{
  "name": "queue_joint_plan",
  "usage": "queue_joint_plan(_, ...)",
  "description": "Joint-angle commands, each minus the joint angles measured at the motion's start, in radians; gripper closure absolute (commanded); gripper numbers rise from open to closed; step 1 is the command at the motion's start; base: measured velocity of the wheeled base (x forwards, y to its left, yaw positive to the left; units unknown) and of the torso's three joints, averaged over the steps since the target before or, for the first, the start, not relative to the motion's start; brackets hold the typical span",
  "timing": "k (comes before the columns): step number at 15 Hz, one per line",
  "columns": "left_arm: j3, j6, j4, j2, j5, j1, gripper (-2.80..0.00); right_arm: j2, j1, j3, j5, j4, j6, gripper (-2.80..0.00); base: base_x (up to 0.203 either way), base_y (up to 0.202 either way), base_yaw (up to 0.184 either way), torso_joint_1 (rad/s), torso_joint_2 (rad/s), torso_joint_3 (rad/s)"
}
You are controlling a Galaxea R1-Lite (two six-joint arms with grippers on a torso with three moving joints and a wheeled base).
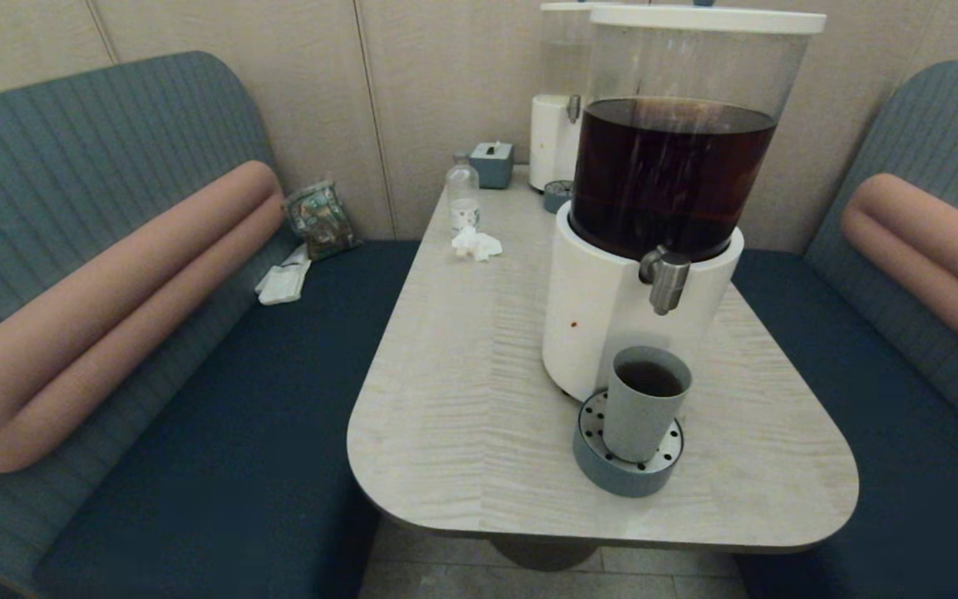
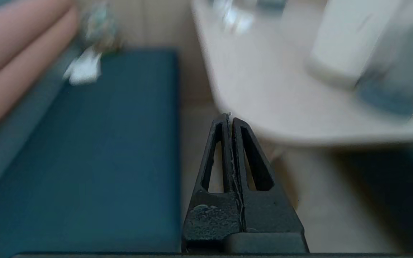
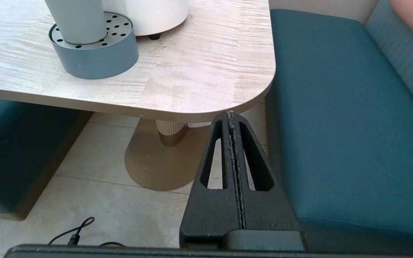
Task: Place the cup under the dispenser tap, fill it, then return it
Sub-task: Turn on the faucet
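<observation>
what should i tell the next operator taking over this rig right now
Left hand: shut, empty, moving below the table edge.
Right hand: shut, empty, low beside the table corner.
Small matte grey-blue cup: upright on the round blue-grey drip tray, under the brushed-steel dispenser tap, dark liquid inside.
Done: placed, some fill.
Left: return the cup.

The pale wood-grain table (image 1: 462, 366) has rounded corners and stands on a single pedestal foot (image 3: 156, 161). On it rest the big white-based dispenser (image 1: 604, 324), a round blue-grey drip tray (image 1: 612, 474) just before it, a slimmer white dispenser (image 1: 552, 141), a tissue box (image 1: 491, 164), a clear bottle (image 1: 462, 195) and a crumpled tissue (image 1: 476, 244).
</observation>
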Motion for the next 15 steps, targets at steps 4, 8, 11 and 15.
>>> queue_joint_plan(4, 0.003, 0.003, 0.082, 0.001, 0.093, 0.000, 0.00, 0.000, 0.000, 0.000, 0.001, 0.000, 0.000, 0.00, 0.000, 0.000, 0.000, 0.000, 0.00, 0.000)
queue_joint_plan(8, 0.028, -0.013, 0.096, 0.002, 0.179, 0.001, 0.00, -0.001, -0.001, 0.001, 0.001, 0.001, -0.019, 0.00, 0.000, 0.000, 0.000, 0.000, 0.00, 0.000)
queue_joint_plan(11, 0.034, -0.013, 0.070, 0.002, 0.179, 0.001, 0.00, -0.002, -0.002, 0.002, 0.002, -0.001, -0.098, 0.00, 0.000, 0.000, 0.000, 0.000, 0.00, 0.000)
queue_joint_plan(15, 0.037, -0.018, 0.064, 0.002, 0.179, 0.001, 0.00, 0.119, 0.000, -0.224, 0.012, 0.073, -0.059, 0.00, 0.000, 0.000, 0.000, 0.000, 0.00, 0.000)
